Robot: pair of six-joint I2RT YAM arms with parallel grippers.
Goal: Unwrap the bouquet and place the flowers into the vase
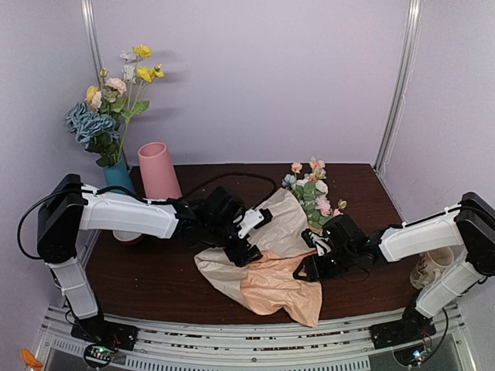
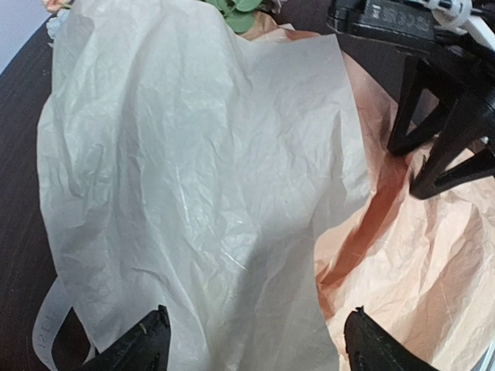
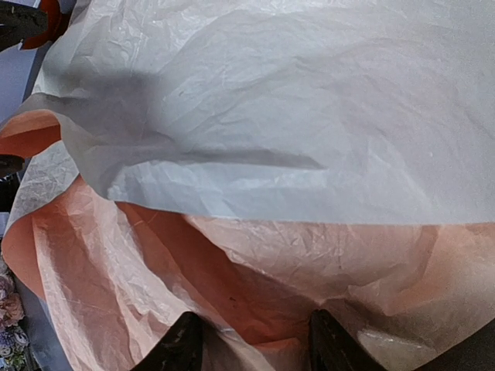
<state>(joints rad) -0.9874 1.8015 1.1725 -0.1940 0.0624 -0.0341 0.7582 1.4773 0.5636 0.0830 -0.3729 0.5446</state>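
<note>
Two arms work over one tabletop point(image 1: 363, 185): a left arm point(image 1: 128, 212) and a right arm point(image 1: 418, 239). That makes two grippers, the left gripper point(image 1: 244, 251) and the right gripper point(image 1: 308, 263). There are two vases, a pink vase point(image 1: 158, 170) and a teal vase point(image 1: 118, 176). There are two flower bunches, a tall bunch point(image 1: 116, 93) and a loose bunch point(image 1: 313, 189). There are two paper sheets, a cream sheet point(image 1: 282, 220) and a peach sheet point(image 1: 278, 290). There is one mug point(image 1: 428, 270) and one half-hidden bowl point(image 1: 128, 236).

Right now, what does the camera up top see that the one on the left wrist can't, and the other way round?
Only the top view: the pink vase, the teal vase with its yellow-topped bunch, and a mug. Only the left wrist view: the cream paper and its fine crinkles, close up before the left gripper. Both: cream paper over peach paper, and the right gripper beside it.
</note>
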